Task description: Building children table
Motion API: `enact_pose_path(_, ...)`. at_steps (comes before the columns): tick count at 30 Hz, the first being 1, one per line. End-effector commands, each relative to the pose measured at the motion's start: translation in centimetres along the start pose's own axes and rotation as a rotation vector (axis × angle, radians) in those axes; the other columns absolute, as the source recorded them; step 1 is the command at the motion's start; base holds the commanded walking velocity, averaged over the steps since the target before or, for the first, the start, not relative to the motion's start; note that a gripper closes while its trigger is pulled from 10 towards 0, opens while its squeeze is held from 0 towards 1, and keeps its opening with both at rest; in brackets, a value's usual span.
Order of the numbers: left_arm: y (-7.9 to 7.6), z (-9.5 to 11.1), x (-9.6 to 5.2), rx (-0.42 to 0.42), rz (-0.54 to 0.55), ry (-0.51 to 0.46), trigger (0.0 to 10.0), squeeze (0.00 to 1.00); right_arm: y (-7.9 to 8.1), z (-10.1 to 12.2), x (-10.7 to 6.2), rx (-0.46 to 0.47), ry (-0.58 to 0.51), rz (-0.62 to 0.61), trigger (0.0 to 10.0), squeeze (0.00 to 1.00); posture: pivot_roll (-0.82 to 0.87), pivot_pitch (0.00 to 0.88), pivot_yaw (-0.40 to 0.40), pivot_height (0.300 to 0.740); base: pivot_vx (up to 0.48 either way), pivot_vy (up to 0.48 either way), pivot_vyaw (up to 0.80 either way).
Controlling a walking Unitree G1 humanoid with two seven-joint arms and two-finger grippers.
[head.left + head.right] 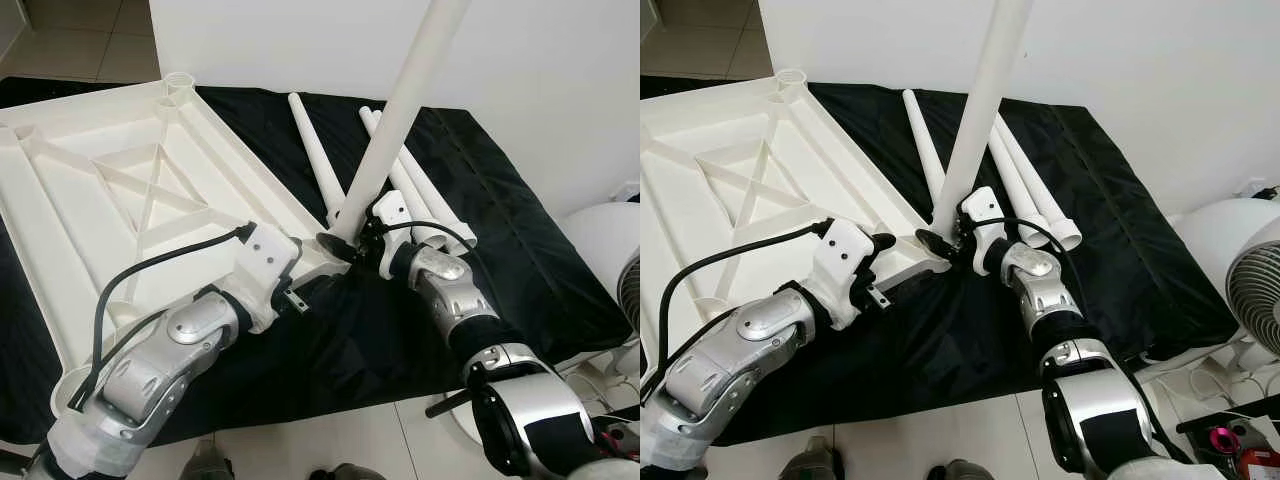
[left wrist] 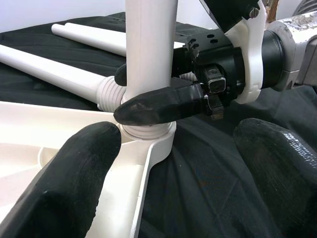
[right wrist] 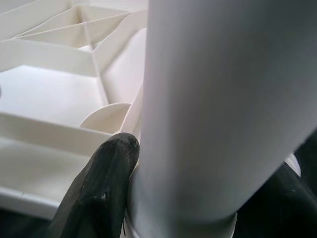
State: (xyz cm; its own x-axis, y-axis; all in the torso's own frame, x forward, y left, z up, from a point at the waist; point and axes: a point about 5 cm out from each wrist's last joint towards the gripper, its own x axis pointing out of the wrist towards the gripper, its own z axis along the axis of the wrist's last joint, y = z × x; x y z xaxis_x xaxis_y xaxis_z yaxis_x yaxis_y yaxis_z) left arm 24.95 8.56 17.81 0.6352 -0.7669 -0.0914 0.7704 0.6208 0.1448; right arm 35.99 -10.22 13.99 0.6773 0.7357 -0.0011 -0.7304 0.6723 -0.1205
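Observation:
The white table top lies upside down on a black cloth. One white leg stands upright, slightly tilted, in the near corner socket. My right gripper is shut on this leg just above the socket; one black finger wraps its base. My left gripper hovers open close to the same corner, one finger over the table's rim and the other over the cloth. Three more legs lie on the cloth behind.
A white wall rises just behind the cloth. A fan and cables stand on the tiled floor to the right. The cloth's front edge lies near my feet.

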Motion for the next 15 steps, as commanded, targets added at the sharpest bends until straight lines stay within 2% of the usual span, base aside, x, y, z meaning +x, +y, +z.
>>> enact_pose_path(1, -0.7, -0.1, 0.0, 0.004, -0.096, 0.011, 10.0, 0.0, 0.6, -2.0, -0.3, 0.086, 0.036, -0.122, 10.0, 0.0, 0.05, 0.089, -0.137, 0.74, 0.0, 0.0, 0.0)
enact_pose_path(5, -0.7, -0.1, 0.0, 0.0, -0.096, 0.011, 10.0, 0.0, 1.3, -1.9, 0.0, 0.116, -0.007, -0.182, 10.0, 0.0, 0.04, 0.091, -0.135, 0.74, 0.0, 0.0, 0.0)
enact_pose_path(8, -0.8, -0.1, 0.0, -0.004, -0.097, 0.009, 10.0, 0.0, 2.0, -2.0, 0.5, 0.159, -0.021, -0.287, 10.0, 0.0, 0.04, 0.092, -0.136, 0.74, 0.0, 0.0, 0.0)
enact_pose_path(10, -0.8, -0.1, 0.0, -0.004, -0.097, 0.009, 10.0, 0.0, 2.0, -2.0, 0.5, 0.159, -0.021, -0.287, 10.0, 0.0, 0.04, 0.092, -0.136, 0.74, 0.0, 0.0, 0.0)
enact_pose_path(13, -1.0, -0.2, 0.2, -0.006, -0.103, 0.008, 10.0, 0.0, 2.8, -2.0, 1.0, 0.213, -0.009, -0.49, 10.0, 0.0, 0.04, 0.09, -0.142, 0.74, 0.0, 0.0, 0.0)
enact_pose_path(14, -1.0, -0.2, 0.2, -0.006, -0.103, 0.008, 10.0, 0.0, 2.8, -2.0, 1.0, 0.213, -0.009, -0.49, 10.0, 0.0, 0.04, 0.09, -0.142, 0.74, 0.0, 0.0, 0.0)
enact_pose_path(15, -1.0, -0.2, 0.2, -0.006, -0.104, 0.008, 10.0, 0.0, 3.1, -1.9, 1.0, 0.237, -0.01, -0.546, 10.0, 0.0, 0.04, 0.09, -0.142, 0.74, 0.0, 0.0, 0.0)
